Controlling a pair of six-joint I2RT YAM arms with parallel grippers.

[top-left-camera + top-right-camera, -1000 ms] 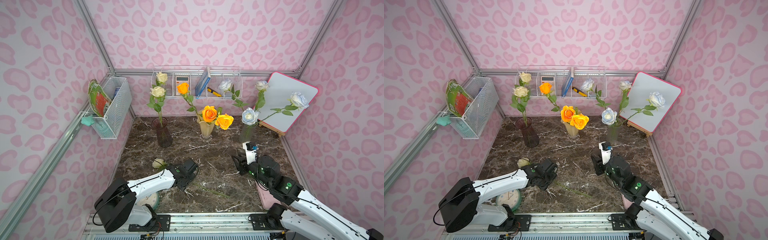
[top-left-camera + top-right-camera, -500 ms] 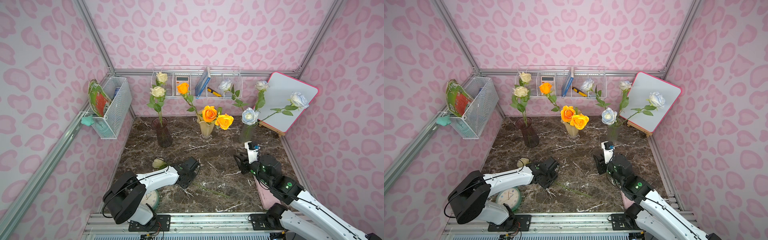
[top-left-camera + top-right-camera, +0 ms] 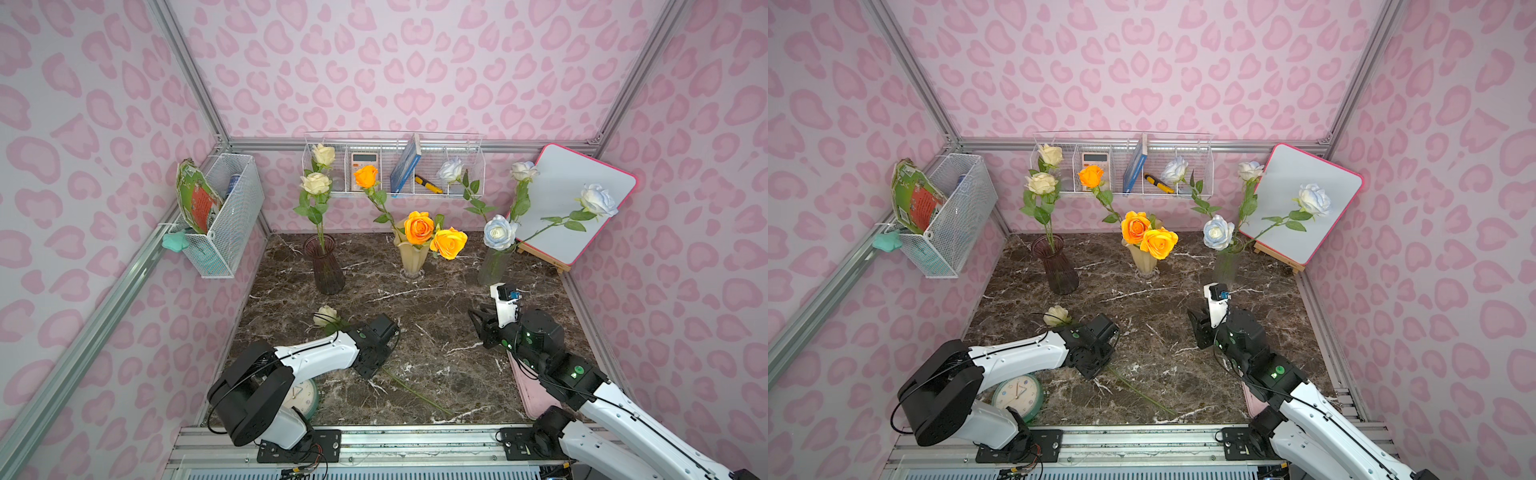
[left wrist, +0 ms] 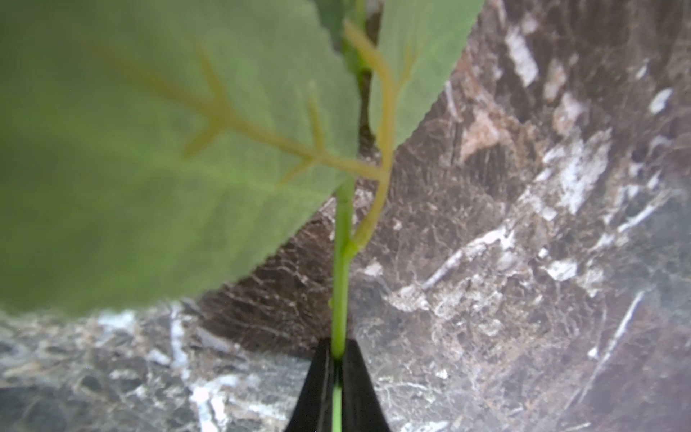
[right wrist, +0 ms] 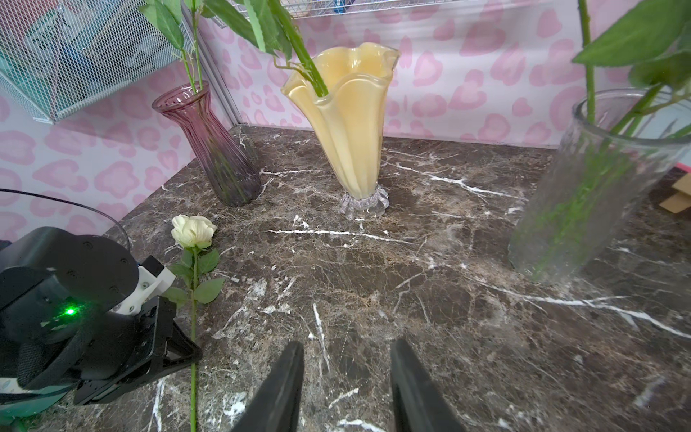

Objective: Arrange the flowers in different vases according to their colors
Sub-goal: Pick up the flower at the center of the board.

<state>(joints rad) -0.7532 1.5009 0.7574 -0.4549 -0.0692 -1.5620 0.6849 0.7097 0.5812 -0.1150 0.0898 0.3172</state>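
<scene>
A: Pinching the green stem of the cream-white artificial rose (image 5: 193, 232), the left gripper (image 4: 336, 389) has its black fingers (image 4: 318, 385) pressed together on it, low over the brown marble surface (image 3: 436, 332).

B: Where does that rose lie?

A: Flat on the surface; its head points toward the dark purple ribbed glass vase (image 3: 324, 266), well apart from it, and the stem runs out past the gripper toward the front edge.

B: And the right gripper (image 5: 346, 389)?

A: Its fingers (image 5: 284, 381) are spread with nothing between them, hovering above bare marble, near the clear glass cylinder vase (image 3: 494, 266).

B: What's in the vases?

A: Two cream roses (image 3: 316, 183) stand in the purple one. Three orange roses (image 3: 419, 227) sit in the pale yellow vase with the wavy rim (image 3: 412, 257). White roses tinged pale blue (image 3: 500, 232) lean out of the clear cylinder, one in front of the pink-framed whiteboard (image 3: 557, 232).
</scene>
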